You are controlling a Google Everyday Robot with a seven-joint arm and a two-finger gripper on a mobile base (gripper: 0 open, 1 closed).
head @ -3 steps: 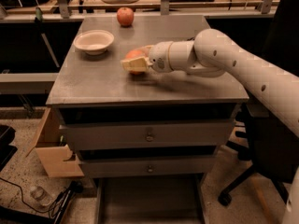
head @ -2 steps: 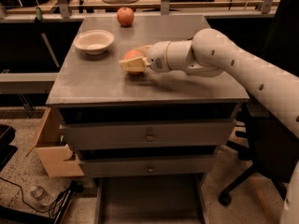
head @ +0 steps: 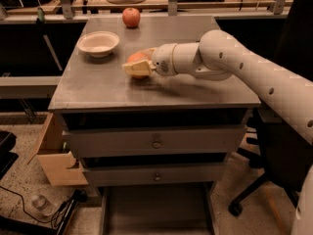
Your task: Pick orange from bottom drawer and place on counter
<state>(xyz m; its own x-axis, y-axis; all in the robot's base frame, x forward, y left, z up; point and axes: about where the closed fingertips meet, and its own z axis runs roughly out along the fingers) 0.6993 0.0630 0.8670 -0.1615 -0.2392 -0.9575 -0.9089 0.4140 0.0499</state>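
My gripper (head: 137, 65) reaches from the right over the grey counter (head: 98, 89) and is opening around the orange (head: 137, 58), which sits between the pale fingers (head: 137, 70) just above or on the countertop near its middle. The bottom drawer (head: 156, 210) is pulled open at the base of the cabinet; its grey floor shows nothing in it.
A redder apple (head: 131, 17) sits at the counter's far edge. A white bowl (head: 98, 43) stands at the far left. Two knobbed drawers (head: 156, 143) are shut. An open cardboard box (head: 55, 155) sits left of the cabinet, an office chair (head: 274, 151) to the right.
The gripper with the orange has shifted slightly to the left over the counter. Nothing else has moved.
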